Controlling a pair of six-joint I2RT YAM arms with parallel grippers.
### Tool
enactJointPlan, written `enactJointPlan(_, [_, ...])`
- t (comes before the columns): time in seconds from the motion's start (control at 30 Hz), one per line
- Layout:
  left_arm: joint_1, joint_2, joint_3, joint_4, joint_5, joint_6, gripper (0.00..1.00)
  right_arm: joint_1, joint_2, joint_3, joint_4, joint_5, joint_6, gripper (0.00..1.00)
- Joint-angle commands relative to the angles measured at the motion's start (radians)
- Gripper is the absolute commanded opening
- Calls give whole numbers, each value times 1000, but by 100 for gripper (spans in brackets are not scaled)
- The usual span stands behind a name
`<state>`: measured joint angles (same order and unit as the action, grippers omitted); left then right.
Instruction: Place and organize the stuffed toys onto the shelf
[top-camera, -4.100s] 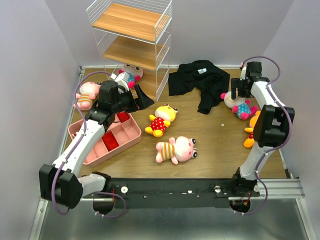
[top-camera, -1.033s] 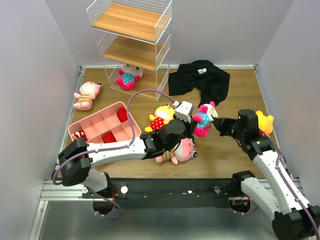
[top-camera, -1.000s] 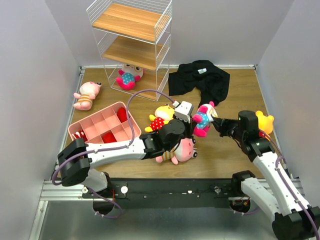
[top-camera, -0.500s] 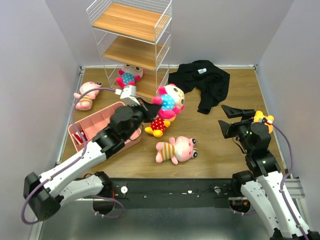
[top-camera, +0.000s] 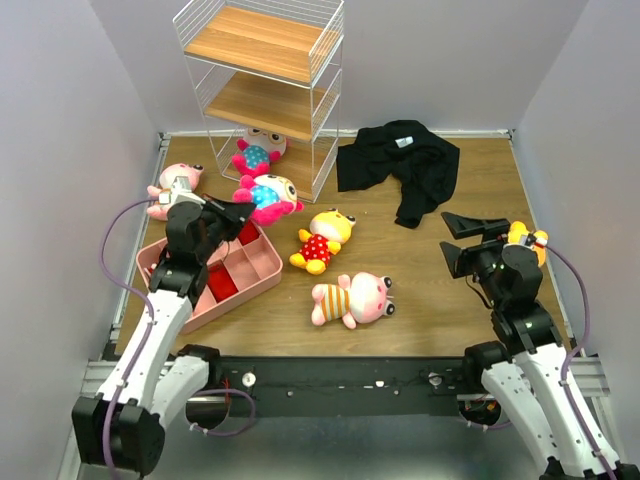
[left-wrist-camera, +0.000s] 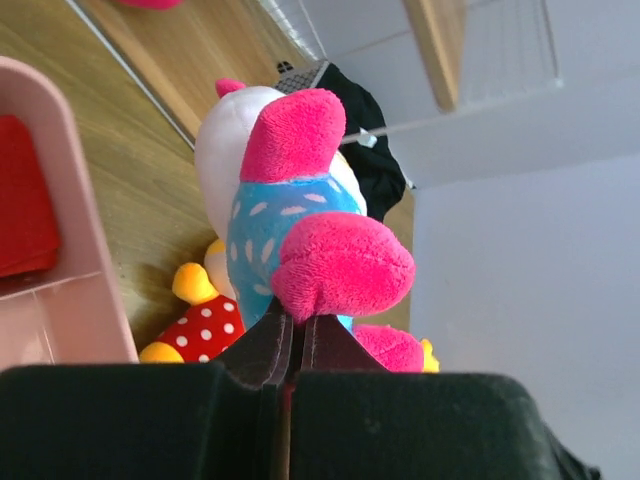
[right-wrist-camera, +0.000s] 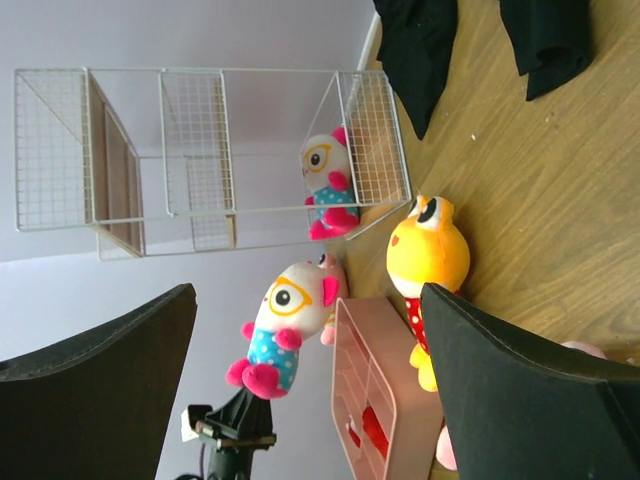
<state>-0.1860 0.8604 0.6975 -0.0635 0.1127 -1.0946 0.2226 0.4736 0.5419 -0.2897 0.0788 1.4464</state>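
Left fingers (left-wrist-camera: 262, 348) pinch foot of glasses doll (left-wrist-camera: 285, 215)

end effector (left-wrist-camera: 291, 345) — pinching white-and-blue doll (left-wrist-camera: 285, 225) | polka-dot doll (left-wrist-camera: 203, 325) lying behind

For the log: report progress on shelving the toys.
Done: one glasses toy on the shelf, bottom board. In hand: second glasses toy, its foot pinched by the left end effector; right end effector open, empty. Left: yellow toy and pink toy in the middle, second pink toy at the left edge, second yellow toy at the right edge.
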Motion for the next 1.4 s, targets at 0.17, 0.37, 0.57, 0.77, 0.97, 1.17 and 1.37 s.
enactJointPlan(0.17, [106,238,-23,344,147,-162,0,-3,-52,29,-2,30,-61,100])
enactJointPlan(0.37, [106,373,2,501,97,-218,0,-3,-125,29,-23,84,-90,100])
enactJointPlan(0.57, [106,512,63,558,61,-215,0,-3,-222,32,-46,145,-122,100])
enactJointPlan(0.77, [106,632,143,640,27,-180,0,-2,-300,64,-68,202,-170,100])
enactJointPlan(0.97, [92,738,161,771,33,-237,0,-3,-325,67,-66,211,-190,100])
enactJointPlan(1.17, [60,842,181,827,19,-251,0,-3,-323,64,-68,203,-199,100])
enactJointPlan(1.37, [42,913,226,840,19,-269,0,-2,-342,70,-71,222,-218,100])
